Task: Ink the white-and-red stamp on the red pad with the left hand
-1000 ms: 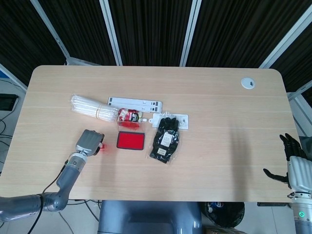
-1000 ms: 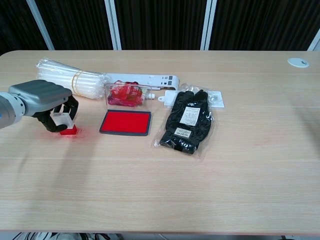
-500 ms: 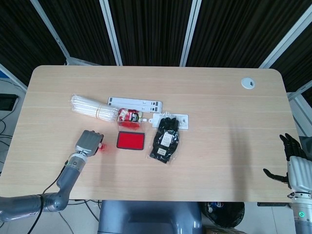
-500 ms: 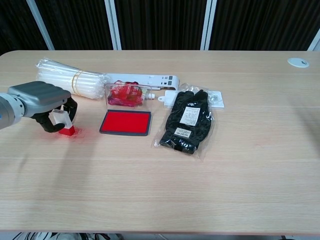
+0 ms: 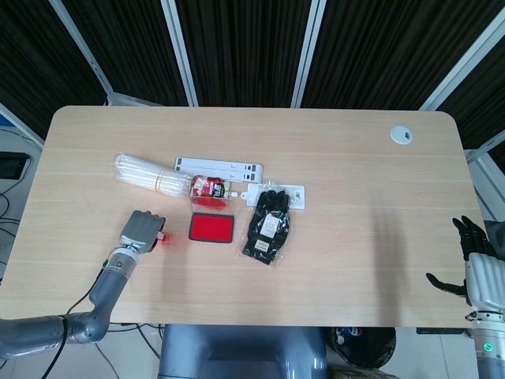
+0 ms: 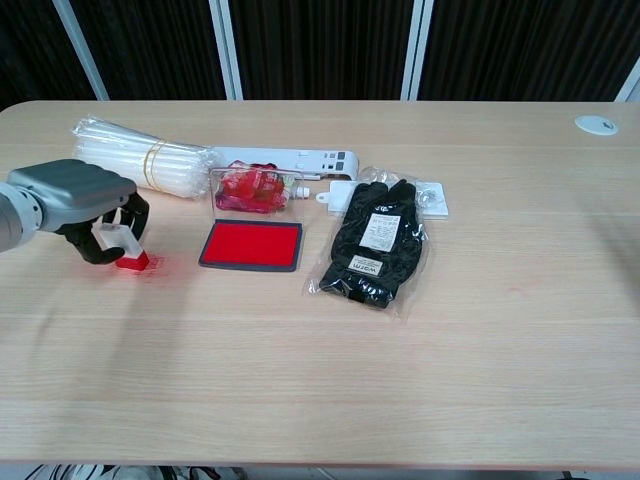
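Note:
The white-and-red stamp (image 6: 125, 247) stands on the table left of the red pad (image 6: 251, 245), its red base down and its white top leaning. My left hand (image 6: 85, 203) curls over it and grips the white top. In the head view the left hand (image 5: 140, 231) covers most of the stamp (image 5: 163, 236), and a strip of table separates it from the red pad (image 5: 211, 228). My right hand (image 5: 474, 264) hangs past the table's right front corner with fingers spread and nothing in it.
Behind the pad stand its open clear lid, a red bottle, a white power strip (image 6: 290, 161) and a bundle of clear tubes (image 6: 140, 155). Bagged black gloves (image 6: 375, 245) lie right of the pad. A cable grommet (image 5: 402, 134) sits at the far right.
My left hand has drifted slightly left, away from the pad, with the stamp in it; the stamp now leans more. The right hand has not moved.

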